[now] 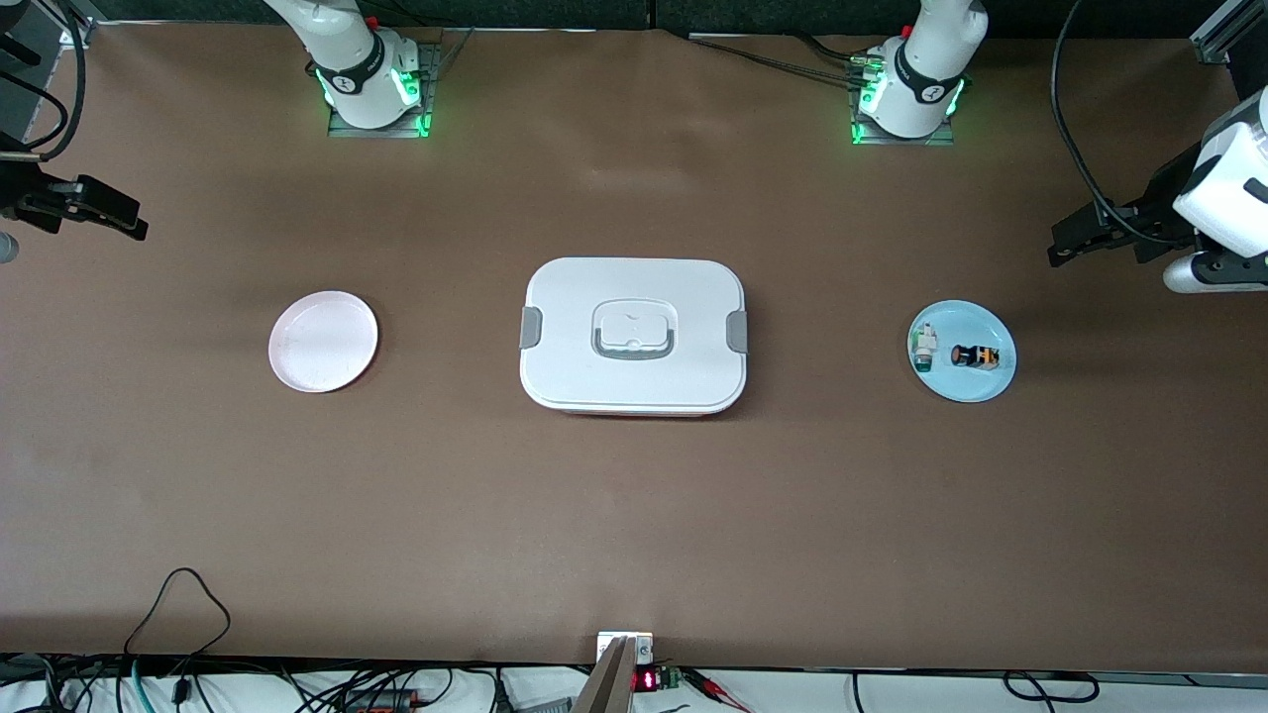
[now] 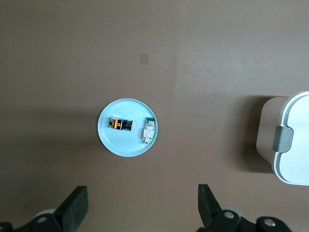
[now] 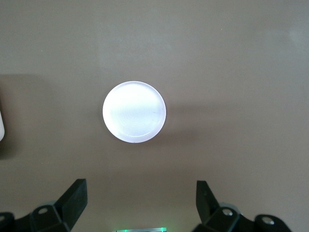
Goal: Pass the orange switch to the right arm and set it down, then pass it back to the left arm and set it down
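The orange switch lies on a light blue plate toward the left arm's end of the table. It also shows in the left wrist view on the plate. The white box with grey clips stands shut at the table's middle, and its corner shows in the left wrist view. My left gripper is open and empty, high over the table at the left arm's end. My right gripper is open and empty, high over the right arm's end.
A white-and-green component lies beside the switch on the blue plate. An empty pink plate sits toward the right arm's end. Cables and a small device line the table's front edge.
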`<action>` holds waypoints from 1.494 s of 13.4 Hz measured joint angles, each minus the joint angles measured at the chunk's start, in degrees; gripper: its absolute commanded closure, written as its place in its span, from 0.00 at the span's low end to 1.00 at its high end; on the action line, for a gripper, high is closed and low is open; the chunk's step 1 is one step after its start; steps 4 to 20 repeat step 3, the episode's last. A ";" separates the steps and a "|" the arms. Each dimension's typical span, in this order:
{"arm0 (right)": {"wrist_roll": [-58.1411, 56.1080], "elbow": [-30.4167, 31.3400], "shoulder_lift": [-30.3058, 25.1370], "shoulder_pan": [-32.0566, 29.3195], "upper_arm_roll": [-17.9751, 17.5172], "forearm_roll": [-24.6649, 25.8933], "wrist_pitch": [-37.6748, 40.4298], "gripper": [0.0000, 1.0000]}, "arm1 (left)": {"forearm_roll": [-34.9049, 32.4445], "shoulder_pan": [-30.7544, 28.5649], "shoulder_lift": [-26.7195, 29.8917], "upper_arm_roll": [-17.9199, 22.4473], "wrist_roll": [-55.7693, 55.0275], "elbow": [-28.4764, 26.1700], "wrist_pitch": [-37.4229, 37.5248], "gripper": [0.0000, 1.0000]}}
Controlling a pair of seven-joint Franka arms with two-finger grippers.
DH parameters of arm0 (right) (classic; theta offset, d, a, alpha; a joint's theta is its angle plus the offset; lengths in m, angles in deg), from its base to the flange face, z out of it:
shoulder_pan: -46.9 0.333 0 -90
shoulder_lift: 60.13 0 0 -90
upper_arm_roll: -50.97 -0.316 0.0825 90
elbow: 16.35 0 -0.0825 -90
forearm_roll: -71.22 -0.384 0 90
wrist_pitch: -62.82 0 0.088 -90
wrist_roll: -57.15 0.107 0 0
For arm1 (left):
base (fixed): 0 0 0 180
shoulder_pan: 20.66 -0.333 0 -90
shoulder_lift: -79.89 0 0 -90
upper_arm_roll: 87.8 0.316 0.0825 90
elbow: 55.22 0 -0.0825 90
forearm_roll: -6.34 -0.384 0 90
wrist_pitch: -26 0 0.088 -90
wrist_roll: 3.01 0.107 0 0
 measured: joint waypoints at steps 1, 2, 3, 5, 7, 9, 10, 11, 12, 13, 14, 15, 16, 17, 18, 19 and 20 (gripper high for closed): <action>0.00 0.00 0.00 0.00 0.00 0.00 -0.01 0.00 | 0.00 0.00 0.00 -0.01 0.19 0.00 0.00 0.00; 0.00 0.00 0.00 0.00 0.00 -0.01 -0.01 0.00 | -0.01 0.00 -0.01 0.00 1.09 0.00 0.00 0.00; 0.00 0.00 0.00 0.00 0.00 -0.01 -0.02 0.00 | -0.03 0.00 -0.04 0.01 2.30 0.00 -0.01 0.00; 0.00 0.00 0.00 0.00 0.00 -0.01 -0.02 0.00 | -0.03 0.00 -0.04 0.01 2.30 0.00 -0.01 0.00; 0.00 0.00 0.00 0.00 0.00 -0.01 -0.02 0.00 | -0.03 0.00 -0.04 0.01 2.30 0.00 -0.01 0.00; 0.00 0.00 0.00 0.00 0.00 -0.01 -0.02 0.00 | -0.03 0.00 -0.04 0.01 2.30 0.00 -0.01 0.00; 0.00 0.00 0.00 0.00 0.00 -0.01 -0.02 0.00 | -0.03 0.00 -0.04 0.01 2.30 0.00 -0.01 0.00; 0.00 0.00 0.00 0.00 0.00 -0.01 -0.02 0.00 | -0.03 0.00 -0.04 0.01 2.30 0.00 -0.01 0.00; 0.00 0.00 0.00 0.00 0.00 -0.01 -0.02 0.00 | -0.03 0.00 -0.04 0.01 2.30 0.00 -0.01 0.00; 0.00 0.00 0.00 0.00 0.00 -0.01 -0.02 0.00 | -0.03 0.00 -0.04 0.01 2.30 0.00 -0.01 0.00; 0.00 0.00 0.00 0.00 0.00 -0.01 -0.02 0.00 | -0.03 0.00 -0.04 0.01 2.30 0.00 -0.01 0.00; 0.00 0.00 0.00 0.00 0.00 -0.01 -0.02 0.00 | -0.03 0.00 -0.04 0.01 2.30 0.00 -0.01 0.00; 0.00 0.00 0.00 0.00 0.00 -0.01 -0.02 0.00 | -0.03 0.00 -0.04 0.01 2.30 0.00 -0.01 0.00; 0.00 0.00 0.00 0.00 0.00 -0.01 -0.02 0.00 | -0.03 0.00 -0.04 0.01 2.30 0.00 -0.01 0.00; 0.00 0.00 0.00 0.00 0.00 -0.01 -0.02 0.00 | -0.03 0.00 -0.04 0.01 2.30 0.00 -0.01 0.00; 0.00 0.00 0.00 0.00 0.00 -0.01 -0.02 0.00 | -0.03 0.00 -0.04 0.01 2.30 0.00 -0.01 0.00; 0.00 0.00 0.00 0.00 0.00 -0.01 -0.02 0.00 | -0.03 0.00 -0.04 0.01 2.30 0.00 -0.01 0.00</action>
